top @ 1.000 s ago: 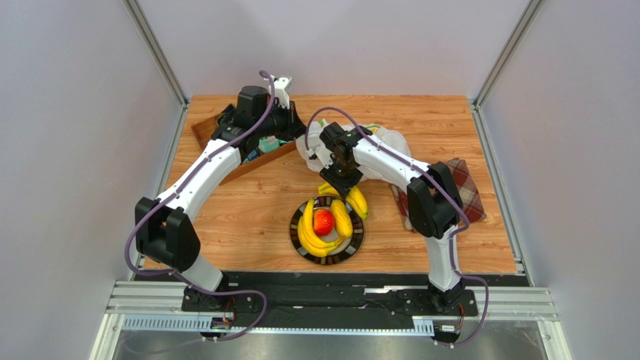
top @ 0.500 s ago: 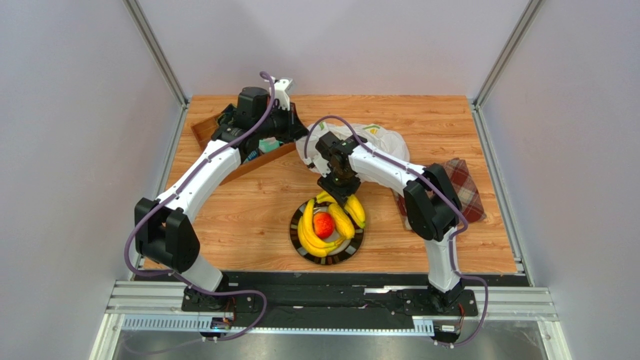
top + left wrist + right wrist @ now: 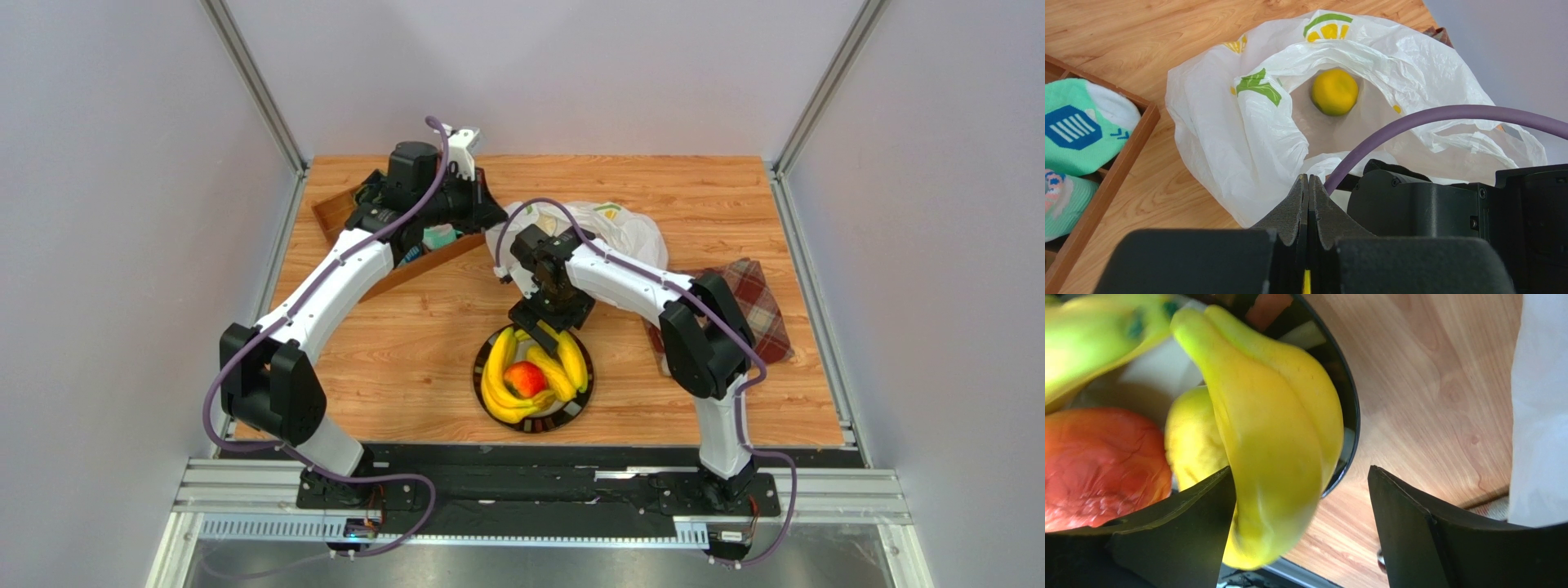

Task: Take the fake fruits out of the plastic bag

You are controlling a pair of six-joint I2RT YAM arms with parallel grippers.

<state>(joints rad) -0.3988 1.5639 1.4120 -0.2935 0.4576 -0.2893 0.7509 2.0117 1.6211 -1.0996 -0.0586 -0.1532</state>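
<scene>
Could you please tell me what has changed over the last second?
The right pincer carried the bananas nearer, over the plate, then opened, letting them go. The left pincer stays shut above the bag, with a round yellow fruit inside.

Left arm (image 3: 331,276) is stretched toward the far left side, elbow bent, and my left gripper (image 3: 1308,184) has its pads squeezed flat together, no gap. Right arm (image 3: 638,284) curls in toward the middle, wrist tipped down, with my right gripper (image 3: 1300,496) spread wide apart.
</scene>
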